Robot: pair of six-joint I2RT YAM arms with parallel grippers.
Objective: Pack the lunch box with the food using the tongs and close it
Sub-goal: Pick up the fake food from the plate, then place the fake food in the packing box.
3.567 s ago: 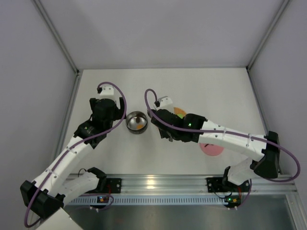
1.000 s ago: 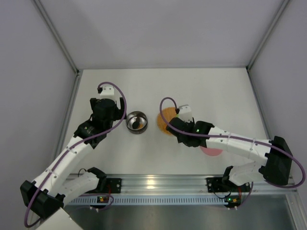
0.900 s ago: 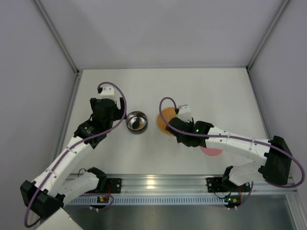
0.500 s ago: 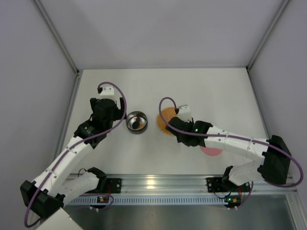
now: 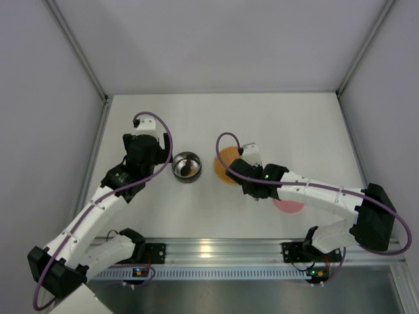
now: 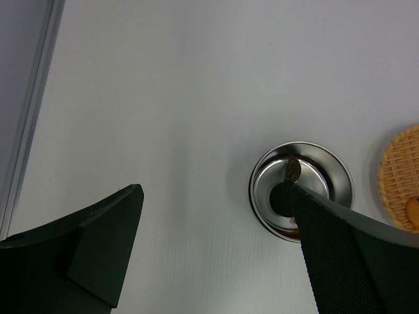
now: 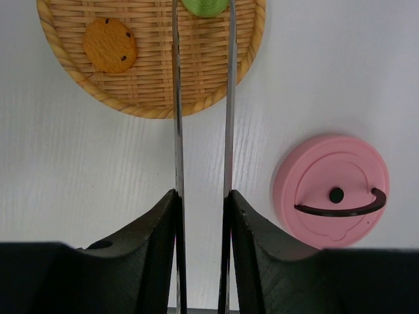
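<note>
The thin silver-grey metal tongs (image 7: 177, 131) are springy and slick. The right end effector (image 7: 201, 203) has them pinched well back on their two long arms, its fingers (image 7: 163, 222) pressed against the outer faces. The arms run nearly parallel, and the tips reach a green round piece (image 7: 205, 6) on the right half of the flat orange woven disc (image 7: 157, 78). Whether the tips touch it is cut off by the frame.

The piece looks light, stiff and smooth-edged, so it will probably slip unless squeezed across its widest part, gently and level. An orange round piece (image 7: 110, 44) with dark specks lies on the same disc, apart from the tongs.

The left end effector (image 6: 208, 196) is spread wide and holds nothing, hanging to the left of the small round shiny steel bowl (image 6: 324, 167) on the white desk (image 5: 262, 124).

- **Count:** one bowl, one pair of tongs, one disc and one pink domed lid (image 7: 327, 170), which lies handle-up just beside the disc.
- **On the disc:** two pieces.
- **In the bowl:** a ribbed brown piece (image 6: 291, 171) and an orange sliver (image 6: 292, 231) at the near rim. A dark blob beside the brown one cannot be told apart from the finger.
</note>
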